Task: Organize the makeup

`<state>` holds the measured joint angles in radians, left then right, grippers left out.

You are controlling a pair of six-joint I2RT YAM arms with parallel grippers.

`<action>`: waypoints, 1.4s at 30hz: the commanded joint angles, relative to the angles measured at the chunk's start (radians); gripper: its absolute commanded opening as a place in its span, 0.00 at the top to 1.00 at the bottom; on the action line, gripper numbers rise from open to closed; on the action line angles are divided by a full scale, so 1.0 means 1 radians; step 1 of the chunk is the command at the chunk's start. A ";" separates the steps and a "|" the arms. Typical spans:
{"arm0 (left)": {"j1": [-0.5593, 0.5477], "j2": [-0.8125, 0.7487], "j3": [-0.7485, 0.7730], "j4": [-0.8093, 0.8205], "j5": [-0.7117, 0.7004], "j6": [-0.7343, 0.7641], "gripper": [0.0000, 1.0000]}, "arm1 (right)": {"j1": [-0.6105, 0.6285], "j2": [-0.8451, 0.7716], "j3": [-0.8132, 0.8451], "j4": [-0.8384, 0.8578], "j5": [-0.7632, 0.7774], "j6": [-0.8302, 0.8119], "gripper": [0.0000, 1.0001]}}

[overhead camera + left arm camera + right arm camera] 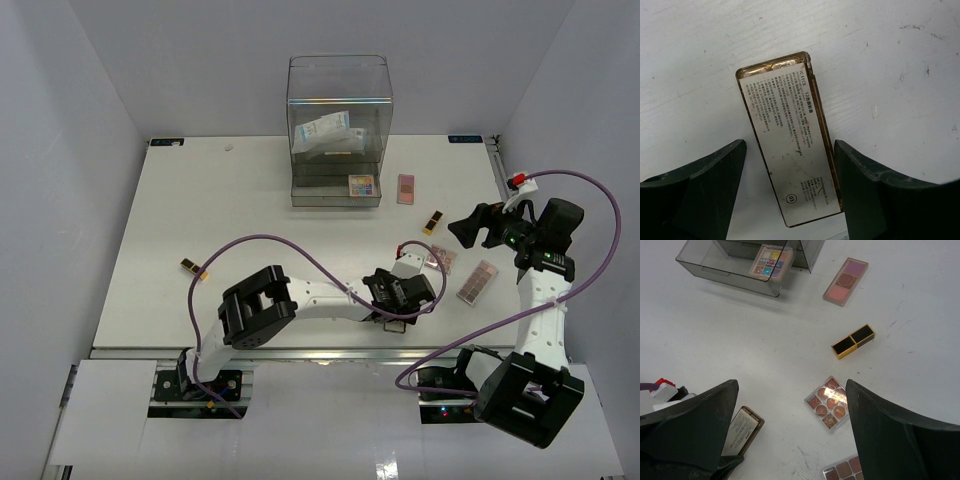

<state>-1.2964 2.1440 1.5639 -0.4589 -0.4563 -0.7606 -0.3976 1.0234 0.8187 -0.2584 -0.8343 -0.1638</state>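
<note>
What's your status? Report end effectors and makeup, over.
Left end effector open, astride label-up palette on table. Right end effector open, empty, above table. Black-gold tube and round-pan palette loose nearby; nothing blocking the grasp.

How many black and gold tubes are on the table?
2. One tube lies near the pink palette, right of centre; the other tube far left. More may be hidden.

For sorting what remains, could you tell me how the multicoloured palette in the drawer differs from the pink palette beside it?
The multicoloured square palette holds many small bright pans; the pink rectangular palette holds three larger ones. The multicoloured one lies in the clear plastic drawer; the pink one on the white table. Both lie flat, pans up.
</note>
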 commanded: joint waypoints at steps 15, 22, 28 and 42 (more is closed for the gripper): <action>-0.018 0.069 -0.004 -0.080 -0.081 -0.019 0.55 | -0.006 0.006 -0.012 0.030 -0.031 0.014 0.06; 0.005 -0.090 -0.146 -0.078 -0.179 -0.014 0.78 | -0.006 0.007 -0.015 0.031 -0.032 0.014 0.06; 0.204 -0.367 -0.342 0.063 -0.015 -0.026 0.91 | -0.006 0.007 -0.014 0.034 -0.032 0.009 0.06; 0.570 -0.541 -0.323 0.355 0.080 -0.409 0.99 | -0.008 0.004 -0.024 0.048 -0.041 0.021 0.06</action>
<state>-0.7714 1.5880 1.1596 -0.1717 -0.3581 -0.9660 -0.3995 1.0294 0.8021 -0.2522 -0.8455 -0.1586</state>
